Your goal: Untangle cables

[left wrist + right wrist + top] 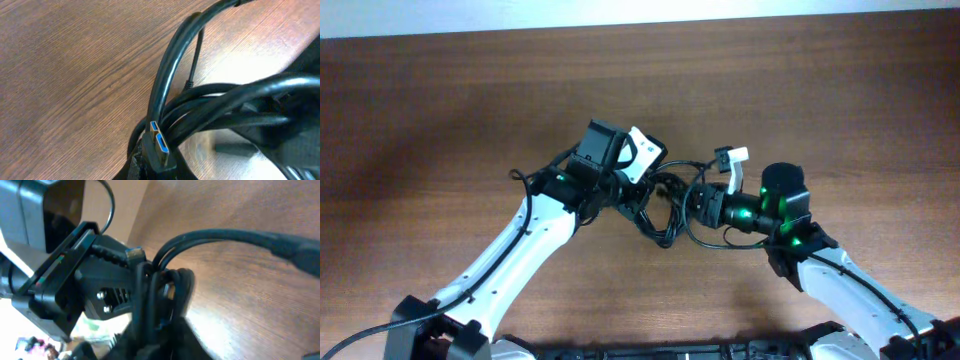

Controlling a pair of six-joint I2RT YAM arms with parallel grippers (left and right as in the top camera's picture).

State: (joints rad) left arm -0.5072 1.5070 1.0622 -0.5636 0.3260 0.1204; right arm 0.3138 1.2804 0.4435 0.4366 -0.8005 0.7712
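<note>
Two arms are meeting in the middle of the table (440, 110). The cables (665, 212) are sitting in a black knot right between them. I cannot tell if the knot is lying on the wood or hanging just over it.

The left claw (620, 192) is squeezing shut on the left side of the knot. In the left wrist view the cords are bunching up close to the camera. The claw's own blue-marked fingertips are poking out at the bottom of the bunch.

The right claw (704, 205) is pushing into the other side of the knot. In the right wrist view the cords are crowding in so close and so dark that the fingers are hiding. This claw is almost closed, but I cannot tell if it is holding a cord.

I think the arms are working on the grab-and-pull step, with one side holding and the other side looking for a cord. The knot is looking loose, but most of the job is waiting to be done.

For the next move, the right claw is going to need a good pinch on just one cord, not the whole bunch. Then the two arms are going to need to pull apart slowly, so that the loop is sliding out and not getting tighter.
</note>
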